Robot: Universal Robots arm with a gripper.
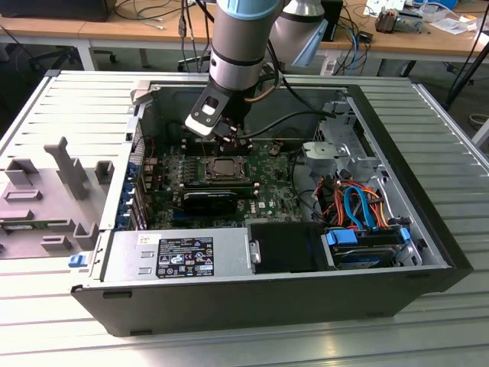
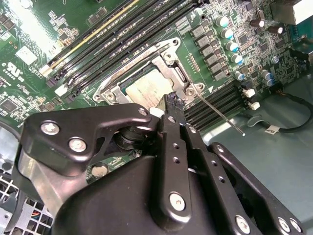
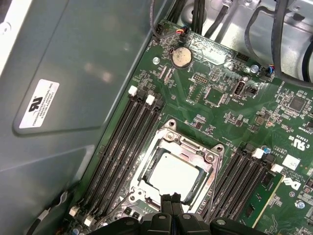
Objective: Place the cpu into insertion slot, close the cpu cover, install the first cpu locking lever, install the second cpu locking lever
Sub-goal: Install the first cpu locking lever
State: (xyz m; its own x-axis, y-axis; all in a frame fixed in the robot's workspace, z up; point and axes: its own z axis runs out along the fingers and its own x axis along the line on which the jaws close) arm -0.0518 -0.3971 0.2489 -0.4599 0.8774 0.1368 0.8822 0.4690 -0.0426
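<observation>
Green motherboard (image 3: 221, 128) carries square, matte-silver cpu (image 3: 173, 174).

1. A ribbed, light-grey metal table (image 1: 69, 99) took up the foreground of the exterior view.
2. Grey moulded blocks (image 1: 65, 164) stood on it at the exterior view's left.
3. Behind the table ran wooden desks (image 1: 92, 30), strewn with loose cables (image 1: 145, 11) and, at the exterior view's right, papers and small gear (image 1: 397, 19).
4. Dark floor (image 1: 30, 57) showed beneath the desks.
5. The light was soft and even, casting no hard shadows.
</observation>
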